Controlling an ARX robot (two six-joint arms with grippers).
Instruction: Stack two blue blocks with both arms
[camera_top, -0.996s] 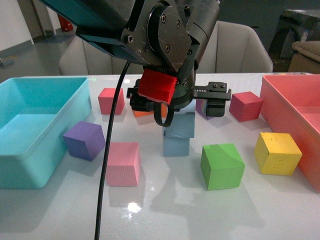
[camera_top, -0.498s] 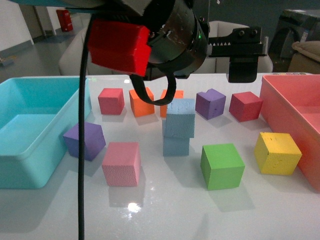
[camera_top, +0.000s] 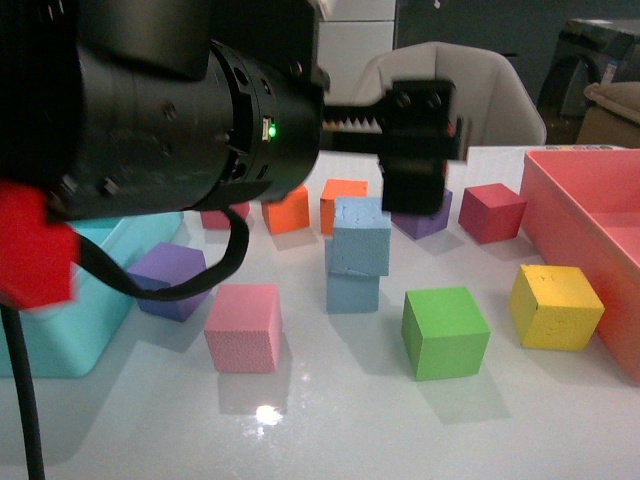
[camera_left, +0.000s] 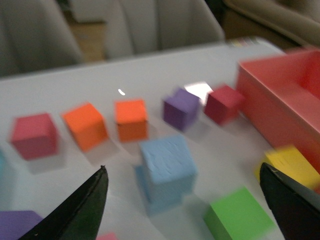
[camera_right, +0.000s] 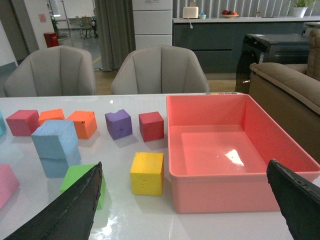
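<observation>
Front view: stack is already built, upper blue block (camera_top: 360, 237) sitting on lower blue block (camera_top: 352, 291), mid-table, twisted slightly off square, between the pink cube (camera_top: 243, 326) on the left and the green cube (camera_top: 444, 331) on the right. Step in hand is judged to be the retreat of the left arm (camera_top: 160, 120), which fills the near-left of the picture. A straight-up, rearward path should be used so that cable and finger tips are kept off the top block; the twisted seat looks easy to knock. Left gripper (camera_left: 185, 205) is seen in the left wrist view spread wide, nothing between the fingers, the stack below and clear of both tips. Right gripper (camera_right: 190, 205) is likewise wide open and empty, parked near the pink bin (camera_right: 235, 150), well apart from the stack.
</observation>
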